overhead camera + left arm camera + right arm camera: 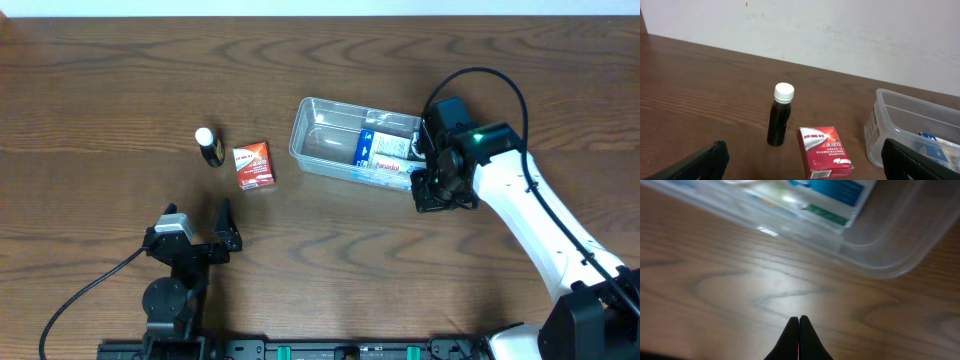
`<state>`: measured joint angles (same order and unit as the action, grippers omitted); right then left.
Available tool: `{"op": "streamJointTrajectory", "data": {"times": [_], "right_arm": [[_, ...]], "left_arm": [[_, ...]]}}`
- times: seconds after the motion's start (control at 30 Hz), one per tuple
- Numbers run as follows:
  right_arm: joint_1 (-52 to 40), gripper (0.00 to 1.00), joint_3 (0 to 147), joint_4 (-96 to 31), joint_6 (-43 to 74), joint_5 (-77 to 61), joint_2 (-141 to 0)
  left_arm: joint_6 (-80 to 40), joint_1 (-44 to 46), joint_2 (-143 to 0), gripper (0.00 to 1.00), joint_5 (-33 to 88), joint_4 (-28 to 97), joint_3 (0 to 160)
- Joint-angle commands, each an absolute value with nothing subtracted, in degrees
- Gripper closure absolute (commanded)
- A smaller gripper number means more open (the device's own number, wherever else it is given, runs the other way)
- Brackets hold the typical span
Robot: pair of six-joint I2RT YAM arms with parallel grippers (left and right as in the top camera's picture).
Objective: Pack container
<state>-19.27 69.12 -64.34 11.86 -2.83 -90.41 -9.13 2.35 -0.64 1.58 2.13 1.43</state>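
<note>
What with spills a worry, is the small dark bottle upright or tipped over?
Upright: the bottle stands on its base, white cap on top, beside the red box.

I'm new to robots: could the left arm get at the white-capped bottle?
Probably yes: the left gripper is open, facing the upright bottle, with bare table between; the red carton sits beside it.

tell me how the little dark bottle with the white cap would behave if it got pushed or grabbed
The dark bottle stands upright and is tall and narrow, so a push near its white cap would likely tip it. Being round, it would probably roll once down. Its smooth-looking side may slip in a loose pinch.
</note>
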Motion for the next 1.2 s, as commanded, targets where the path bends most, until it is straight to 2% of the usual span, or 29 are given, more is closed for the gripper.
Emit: {"op": "streamJointTrajectory", "data": {"times": [0.0, 0.27, 0.93, 1.17], "right_arm": [[-19.8, 0.99, 68.4, -63.5, 12.8, 1.7, -90.4], [-19.8, 0.99, 67.8, -62.5, 16.7, 7.7, -90.4], [-19.8, 0.99, 66.9, -58.1, 18.9, 7.5, -90.4], [-19.8, 0.99, 66.9, -60.1, 24.3, 7.5, -90.4]], "left_arm": [[-8.6, 2.3, -0.6, 0.02, 1.5, 4.0, 0.2], [-8.6, 2.3, -0.6, 0.02, 1.5, 4.0, 0.2], [-8.6, 2.3, -0.6, 0.02, 1.5, 4.0, 0.2], [-8.6, 2.3, -0.6, 0.02, 1.5, 4.0, 0.2]]}}
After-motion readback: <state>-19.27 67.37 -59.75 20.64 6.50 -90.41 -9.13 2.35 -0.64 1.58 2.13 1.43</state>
